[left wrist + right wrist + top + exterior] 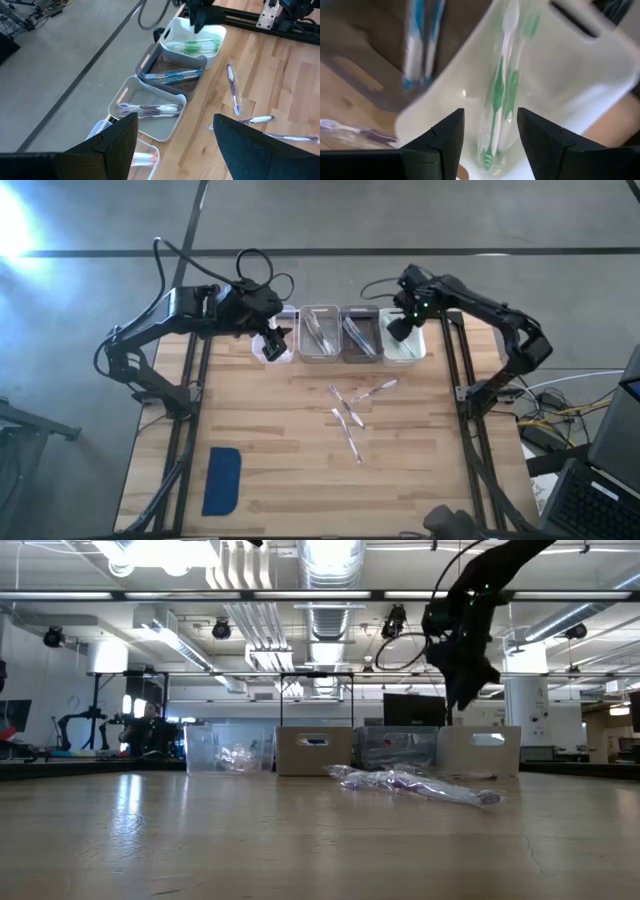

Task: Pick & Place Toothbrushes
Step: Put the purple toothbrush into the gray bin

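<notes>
Four small bins stand in a row at the table's far edge. My right gripper [403, 330] [490, 120] hangs open, pointing down, above the rightmost white bin [405, 348], where green toothbrushes [497, 100] [195, 46] lie flat on the floor; its fingers touch nothing. My left gripper [275, 340] [175, 125] waits open above the leftmost bin [272, 352]. Blue toothbrushes [172, 76] and purple ones [150, 108] lie in the two middle bins. Several wrapped toothbrushes [350, 415] [420, 783] lie loose on the wood at mid-table.
A flat dark-blue pad [222, 480] lies near the table's front left corner. Black frame rails [190, 410] [465, 410] run along both sides of the table. Bare wood spreads between the loose toothbrushes and the near edge.
</notes>
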Tool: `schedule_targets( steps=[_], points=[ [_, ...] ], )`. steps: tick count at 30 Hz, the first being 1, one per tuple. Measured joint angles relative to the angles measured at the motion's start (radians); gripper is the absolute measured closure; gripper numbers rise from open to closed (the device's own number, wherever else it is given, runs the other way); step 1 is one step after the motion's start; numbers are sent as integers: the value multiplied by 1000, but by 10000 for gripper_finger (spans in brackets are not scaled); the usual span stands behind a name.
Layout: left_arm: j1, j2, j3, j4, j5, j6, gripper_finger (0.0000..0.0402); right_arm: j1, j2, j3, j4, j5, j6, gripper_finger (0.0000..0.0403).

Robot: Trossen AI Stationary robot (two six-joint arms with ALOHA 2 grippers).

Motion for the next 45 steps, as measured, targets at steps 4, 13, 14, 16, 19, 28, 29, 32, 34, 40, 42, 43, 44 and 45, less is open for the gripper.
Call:
schedule_targets(
  steps=[4,13,14,16,19,28,29,32,34,40,42,43,44,45],
  points=[
    [0,0,0,1,0,0,138,0,-51,64,-20,0,0,236],
    [0,0,-16,2,0,0,138,1,-203,151,-76,-2,0,281],
    [0,0,-18,2,0,0,138,1,-224,152,-79,-2,0,287],
    [0,0,-24,3,0,0,138,1,-269,152,-83,-2,1,299],
    [0,0,-33,2,0,0,138,1,-339,145,-90,-3,-3,318],
    [0,0,-48,3,0,1,138,1,-495,140,-106,-8,-78,366],
    [0,0,-51,3,0,0,138,1,-509,140,-106,-9,-88,370],
    [0,0,-68,21,0,0,138,1,-551,140,-106,-40,-100,381],
    [0,0,-83,38,1,0,138,1,-575,140,-103,-99,-100,388],
    [0,13,-102,61,9,57,138,7,-627,140,-57,-306,-42,394],
    [2,23,-110,71,9,127,138,11,-641,140,-51,-322,-45,394],
    [2,27,-116,74,9,164,138,15,-648,139,-42,-321,-32,394],
    [2,31,-120,78,9,196,138,18,-656,139,-25,-321,-8,394],
    [2,32,-129,85,9,226,138,22,-666,139,-2,-321,19,394]
  ],
)
